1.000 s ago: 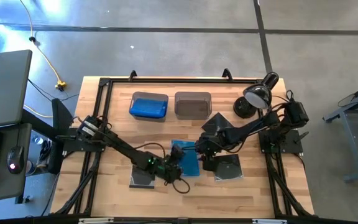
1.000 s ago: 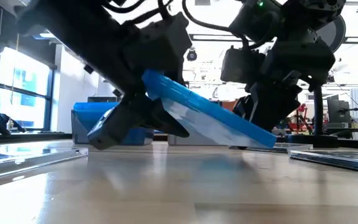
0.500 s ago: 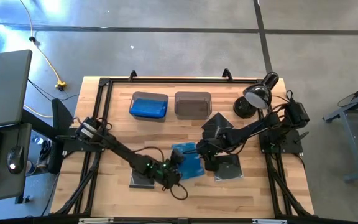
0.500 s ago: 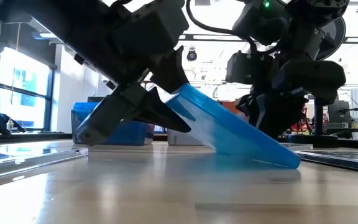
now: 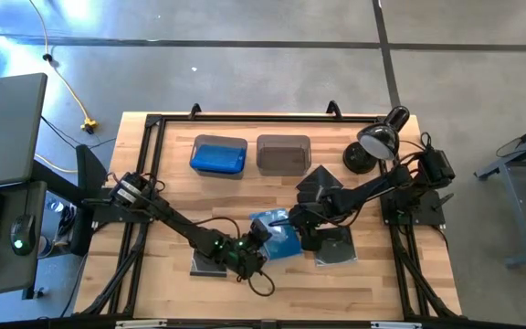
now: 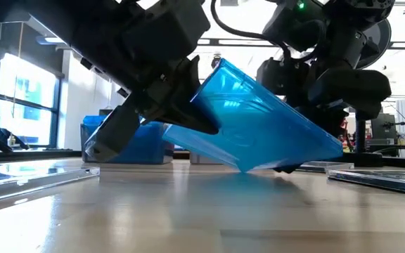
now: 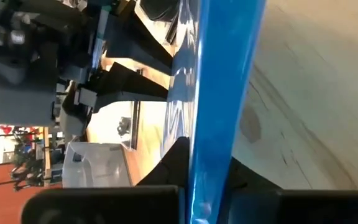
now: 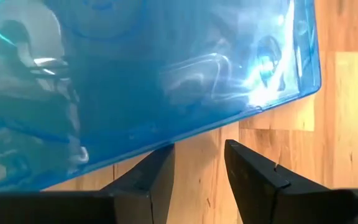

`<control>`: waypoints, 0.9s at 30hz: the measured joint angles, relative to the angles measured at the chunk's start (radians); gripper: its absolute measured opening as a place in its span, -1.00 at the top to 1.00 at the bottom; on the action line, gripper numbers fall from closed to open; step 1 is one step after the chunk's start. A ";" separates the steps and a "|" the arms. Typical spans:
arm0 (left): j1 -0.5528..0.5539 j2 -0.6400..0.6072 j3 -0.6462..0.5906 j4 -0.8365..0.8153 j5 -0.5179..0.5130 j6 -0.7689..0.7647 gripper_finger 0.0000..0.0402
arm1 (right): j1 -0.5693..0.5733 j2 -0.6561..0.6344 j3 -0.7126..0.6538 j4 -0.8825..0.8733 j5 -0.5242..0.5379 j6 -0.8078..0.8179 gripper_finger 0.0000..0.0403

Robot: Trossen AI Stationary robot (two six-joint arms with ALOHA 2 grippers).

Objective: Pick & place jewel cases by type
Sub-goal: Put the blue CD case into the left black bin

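A bright blue jewel case stands tilted at the table's middle, its broad face toward the near edge. My left gripper reaches in from the left and is shut on it. My right gripper is just right of the case, its fingers open over bare wood under the case's edge. Black jewel cases lie flat: one under my left arm, one below my right gripper and one behind it. My left gripper pinches the blue case across its thin depth, one finger on each broad face, at the case's left edge. The fingers come slanting down from the table's left. The case is tilted steeply, its lower corner at or just above the wood. My right gripper's fingertip stands at the case's edge; whether it touches cannot be told.
A bin holding blue cases and a grey bin stand side by side at the far middle. A black desk lamp stands at the far right. A black frame runs round the tabletop.
My left gripper has shut on the blue case's left edge. The case, which lay slanted with its right end down on the wood, has tipped up steeper, and its broad face now shows toward the near edge. My right gripper has kept its place.
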 joint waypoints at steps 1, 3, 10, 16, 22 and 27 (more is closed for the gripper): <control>-0.004 0.000 0.000 0.000 -0.020 -0.001 0.89 | 0.000 0.000 0.000 0.001 0.000 -0.014 0.32; -0.012 0.001 0.000 -0.004 -0.079 0.004 0.84 | 0.000 -0.001 0.000 0.004 -0.002 -0.038 0.32; -0.058 0.002 0.060 -0.224 -0.267 0.020 0.93 | 0.000 -0.108 0.000 -0.088 0.039 -0.029 0.32; -0.070 0.003 0.124 -0.569 -0.386 -0.204 0.87 | 0.014 -0.276 0.000 -0.231 0.165 0.077 0.32; -0.059 0.003 0.224 -0.994 -0.387 -0.502 0.86 | 0.054 -0.437 0.000 -0.292 0.256 0.149 0.32; -0.012 0.003 0.311 -1.402 -0.335 -0.820 0.91 | 0.100 -0.506 0.000 -0.269 0.269 0.157 0.32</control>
